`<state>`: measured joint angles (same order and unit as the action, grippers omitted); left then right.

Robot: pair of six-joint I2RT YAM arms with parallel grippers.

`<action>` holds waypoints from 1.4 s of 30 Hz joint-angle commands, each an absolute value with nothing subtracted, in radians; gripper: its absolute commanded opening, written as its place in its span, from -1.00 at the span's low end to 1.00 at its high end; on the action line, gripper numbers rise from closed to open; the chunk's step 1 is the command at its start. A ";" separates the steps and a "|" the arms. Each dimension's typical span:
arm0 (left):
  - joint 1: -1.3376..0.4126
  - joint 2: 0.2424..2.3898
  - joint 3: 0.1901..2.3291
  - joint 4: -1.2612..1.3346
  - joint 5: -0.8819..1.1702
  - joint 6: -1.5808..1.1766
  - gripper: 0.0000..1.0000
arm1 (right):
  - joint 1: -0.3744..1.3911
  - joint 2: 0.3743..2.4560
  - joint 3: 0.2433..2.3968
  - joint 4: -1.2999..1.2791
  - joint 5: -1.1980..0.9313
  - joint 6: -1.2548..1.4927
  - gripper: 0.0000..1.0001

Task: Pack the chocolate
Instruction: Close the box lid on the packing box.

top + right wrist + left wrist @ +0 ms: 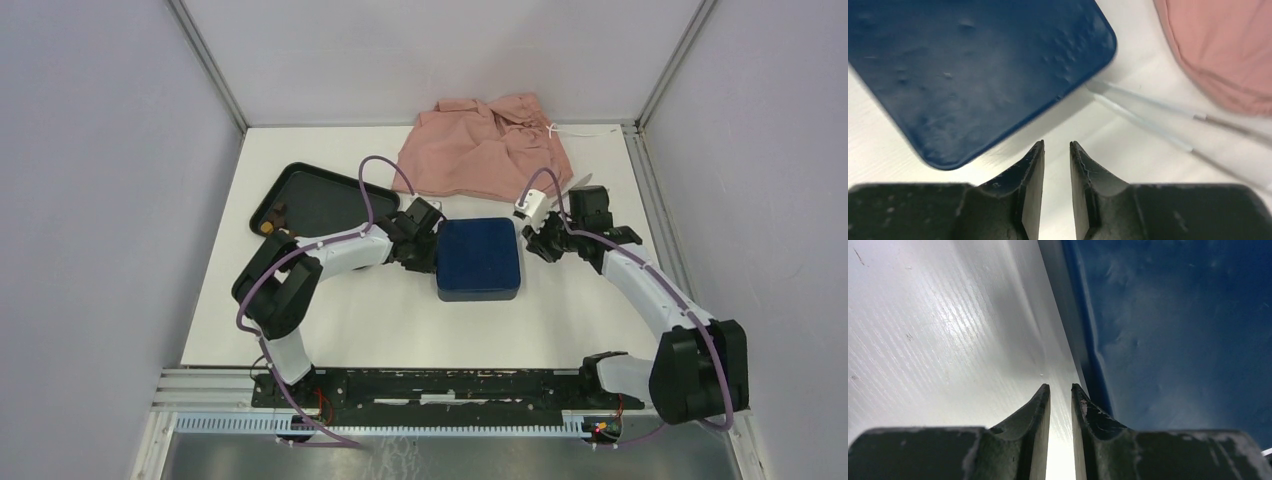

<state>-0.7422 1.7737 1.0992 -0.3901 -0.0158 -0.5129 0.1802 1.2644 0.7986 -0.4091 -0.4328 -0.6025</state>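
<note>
Chocolate (270, 221) lies in the tray (330, 195), left of the box (477, 258); cloth (485, 150) behind.

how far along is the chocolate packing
Looks not started: the blue box shows a plain closed top, so what is inside can't be checked. In hand: nothing. The left gripper and right gripper flank the box, jaws slightly apart and empty. Left: a couple of small pieces sit at the black tray's near-left corner, possibly unpacked chocolate.
</note>
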 commanded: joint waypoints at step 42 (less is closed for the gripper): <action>-0.744 1.694 1.126 -0.372 -0.063 -0.459 -0.25 | 0.723 1.277 0.842 -0.626 -0.578 -0.962 -0.42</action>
